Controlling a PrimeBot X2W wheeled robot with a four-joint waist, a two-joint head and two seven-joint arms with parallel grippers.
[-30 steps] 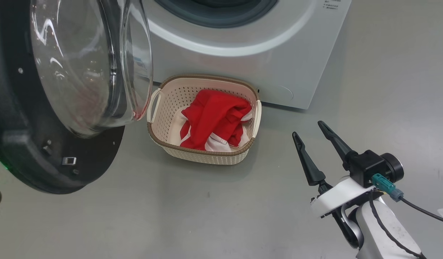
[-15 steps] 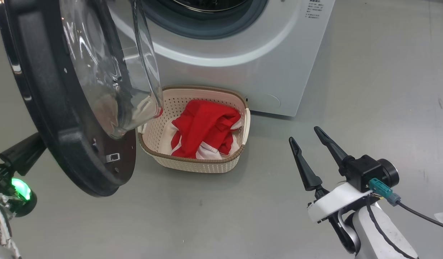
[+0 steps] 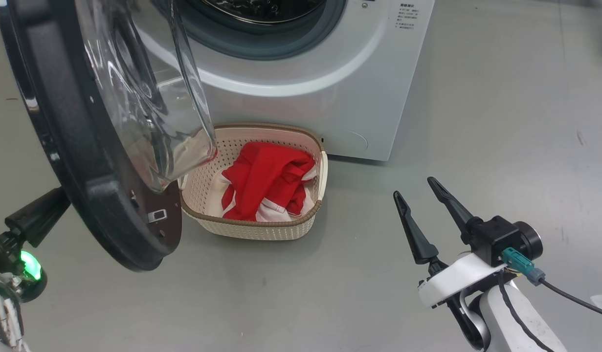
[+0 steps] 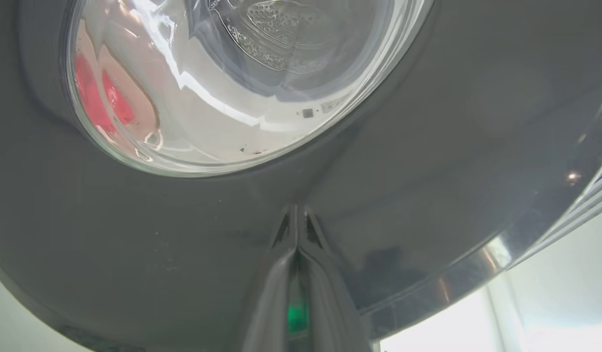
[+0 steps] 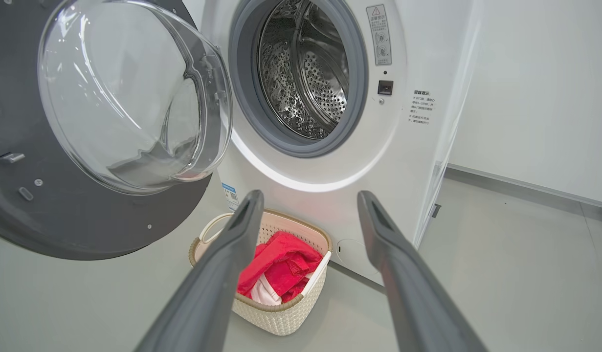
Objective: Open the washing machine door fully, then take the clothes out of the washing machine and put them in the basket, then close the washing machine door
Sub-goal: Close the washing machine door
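Against the glossy black rim of the round washing machine door, left pincer pressed together; right pincer spread. Door probably stiff, slick: push rim, not glass.

1. The whole head view has slid, so the camera has moved. The washing machine now shows its steel drum at the top edge, where a second ago only grey gasket showed.
2. The basket now sits further left in that frame.
3. And the washing machine door has turned! A second ago its inner face lay broad to the camera; now it's nearer edge-on.
4. Its glass bowl now overlaps the basket's left end.
5. The left gripper has come into sight behind the door. Earlier there was just a green light.
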